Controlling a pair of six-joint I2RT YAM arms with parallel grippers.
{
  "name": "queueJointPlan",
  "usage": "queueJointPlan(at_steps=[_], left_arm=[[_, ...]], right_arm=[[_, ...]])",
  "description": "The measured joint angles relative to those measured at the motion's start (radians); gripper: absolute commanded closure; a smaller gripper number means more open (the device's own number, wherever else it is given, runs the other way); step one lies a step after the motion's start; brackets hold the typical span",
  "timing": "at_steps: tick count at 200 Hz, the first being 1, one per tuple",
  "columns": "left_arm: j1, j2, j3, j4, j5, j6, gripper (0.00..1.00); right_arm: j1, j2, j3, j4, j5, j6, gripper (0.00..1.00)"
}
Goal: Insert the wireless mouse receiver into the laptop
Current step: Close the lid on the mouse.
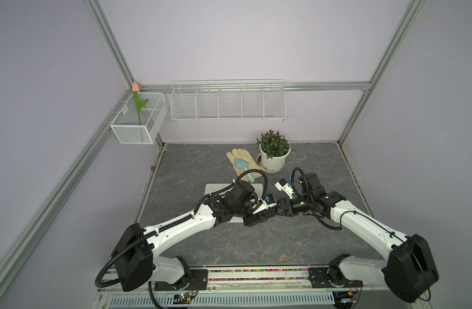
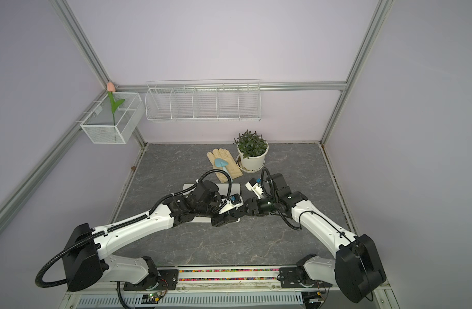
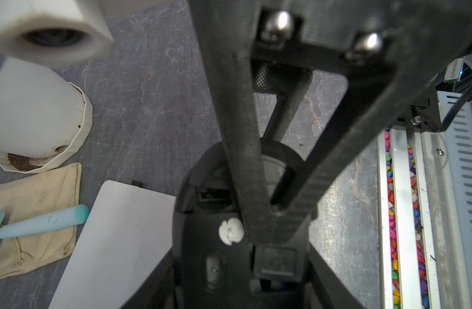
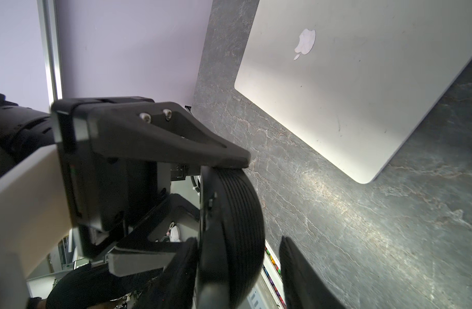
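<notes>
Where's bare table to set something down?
Free: grey marble tabletop front, between left arm, right arm and base rail; left rear corner beside beige glove. Crowded: glove, blue trowel, white potted plant rear; silver laptop under left arm.

Top views: the stereo pair is sitting high above the robot's edge of the table [image 1: 256, 246], looking down and forward from afar, both taking in nearly the same whole scene. Left wrist view: the camera is looking from very close at the underside of the wireless mouse [image 3: 197, 240], catching a corner of the laptop [image 3: 117, 240] beside it. Right wrist view: the camera is facing that mouse edge-on, equally near, sharing the laptop lid with every view.
</notes>
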Motion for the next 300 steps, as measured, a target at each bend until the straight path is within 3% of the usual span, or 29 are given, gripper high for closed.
queueJointPlan(at_steps=[93,214,300], left_arm=[[-0.007,0.01,0.048,-0.093,0.001,0.04,0.64],[-0.014,0.041,0.09,-0.164,0.047,0.072,0.63],[-0.014,0.039,0.09,-0.173,0.084,0.116,0.61]], right_arm=[[0.003,0.015,0.074,-0.157,0.031,-0.116,0.53],[0.047,0.027,0.077,-0.168,0.06,-0.156,0.53],[0.053,0.056,0.126,-0.227,0.081,-0.255,0.54]])
